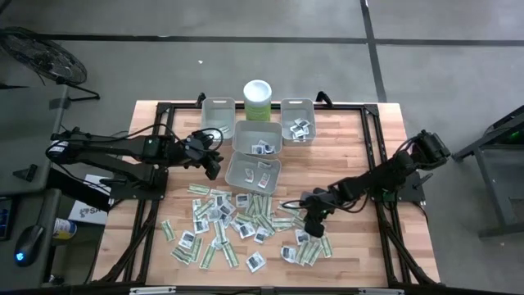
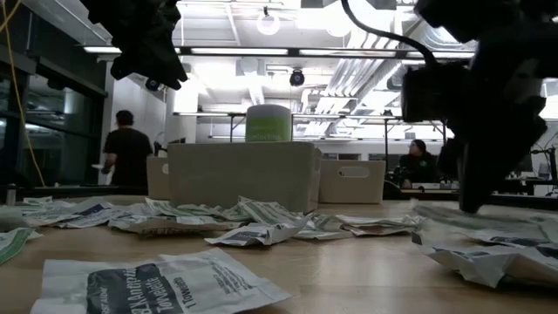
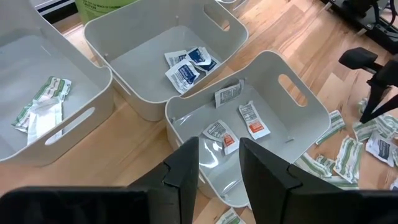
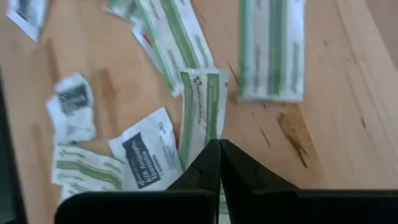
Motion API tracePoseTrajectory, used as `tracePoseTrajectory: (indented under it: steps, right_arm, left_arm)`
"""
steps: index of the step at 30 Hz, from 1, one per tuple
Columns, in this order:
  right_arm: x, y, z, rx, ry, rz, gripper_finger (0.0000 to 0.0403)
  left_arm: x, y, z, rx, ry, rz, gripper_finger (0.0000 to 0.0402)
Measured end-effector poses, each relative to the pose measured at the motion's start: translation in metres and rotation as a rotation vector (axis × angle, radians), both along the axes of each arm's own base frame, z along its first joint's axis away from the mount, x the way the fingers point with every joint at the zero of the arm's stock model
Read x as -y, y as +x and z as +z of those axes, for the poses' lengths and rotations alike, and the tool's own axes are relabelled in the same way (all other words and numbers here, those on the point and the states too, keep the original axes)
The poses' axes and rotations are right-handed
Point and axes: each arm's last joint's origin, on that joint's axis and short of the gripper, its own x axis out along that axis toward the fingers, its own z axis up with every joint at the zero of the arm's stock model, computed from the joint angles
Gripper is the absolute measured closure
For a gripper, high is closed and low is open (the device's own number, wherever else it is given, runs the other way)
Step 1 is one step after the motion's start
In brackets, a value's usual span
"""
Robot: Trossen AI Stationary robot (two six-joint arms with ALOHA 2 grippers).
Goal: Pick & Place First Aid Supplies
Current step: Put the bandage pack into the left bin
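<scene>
At lower right of the high view, the right gripper is clamped on a narrow green-striped paper packet lying on the wooden bench, seemingly for lifting; the left gripper is held apart above a grey plastic bin

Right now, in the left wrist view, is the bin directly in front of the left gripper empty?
No. The grey bin ahead of the left gripper holds several small packets on its floor.
</scene>
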Motion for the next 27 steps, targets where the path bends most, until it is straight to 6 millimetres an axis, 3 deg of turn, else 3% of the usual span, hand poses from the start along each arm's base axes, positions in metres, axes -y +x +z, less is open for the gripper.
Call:
tracePoseTrajectory:
  steps: [14, 20, 23, 27]
  right_arm:
    - [0.004, 0.026, 0.042, 0.000, -0.102, 0.079, 0.0403]
    - [0.011, 0.023, 0.039, -0.070, -0.057, 0.070, 0.0399]
    - [0.009, 0.020, 0.035, -0.065, -0.056, 0.141, 0.0380]
    - [0.004, 0.018, 0.033, -0.032, -0.055, 0.232, 0.0325]
  left_arm:
    - [0.001, 0.000, 0.000, -0.002, -0.013, -0.019, 0.0286]
    - [0.001, 0.000, 0.000, -0.002, -0.014, -0.021, 0.0286]
    - [0.001, 0.000, 0.000, -0.003, -0.012, -0.023, 0.0286]
    - [0.001, 0.000, 0.000, -0.004, -0.012, -0.023, 0.0286]
